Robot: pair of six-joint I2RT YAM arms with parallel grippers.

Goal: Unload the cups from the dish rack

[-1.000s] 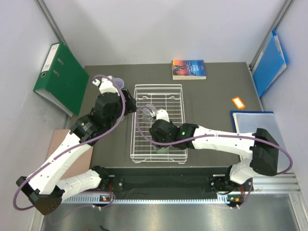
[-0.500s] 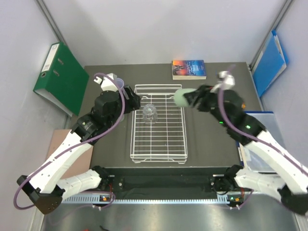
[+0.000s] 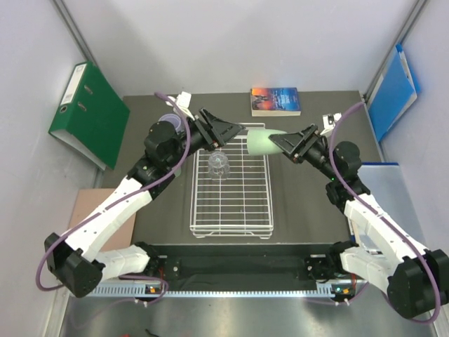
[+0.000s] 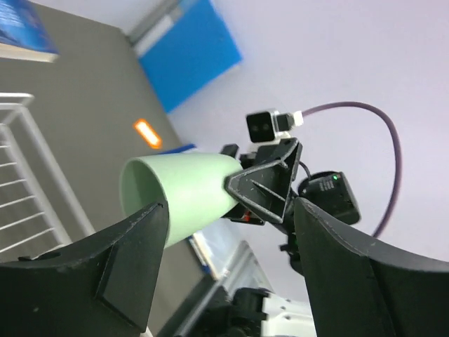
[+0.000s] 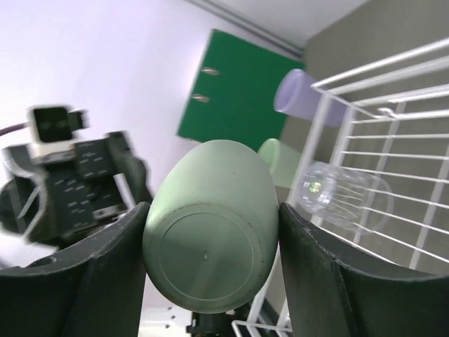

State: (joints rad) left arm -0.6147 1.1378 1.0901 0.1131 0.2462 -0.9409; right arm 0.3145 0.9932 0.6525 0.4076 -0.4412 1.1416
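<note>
Judging by the frames, a handover is being set up above the far end of the dish rack (image 3: 193, 203). A second ago the right arm was bent low over the rack's near half. It has since been swung up and out to the right, and the left arm has been brought across from the table's left side to meet it. The right gripper (image 3: 282, 142) is clamped on the base of a pale green cup (image 3: 259, 140), held sideways in the air. The cup's mouth is turned to the left gripper (image 3: 237, 132), whose jaws are spread wide either side of the rim; contact cannot be made out.

Only the clear glass (image 3: 219, 166) is left lying in the rack, so unloading is judged nearly done.

A green binder (image 3: 88, 112), a blue folder (image 3: 394, 91) and a book (image 3: 276, 100) are set well apart from the work. Just left of the rack a lilac cup (image 5: 303, 90) and a second green cup (image 5: 279, 160) are stood, which crowds any set-down there. An orange tag (image 3: 347, 149) lies to the right.
</note>
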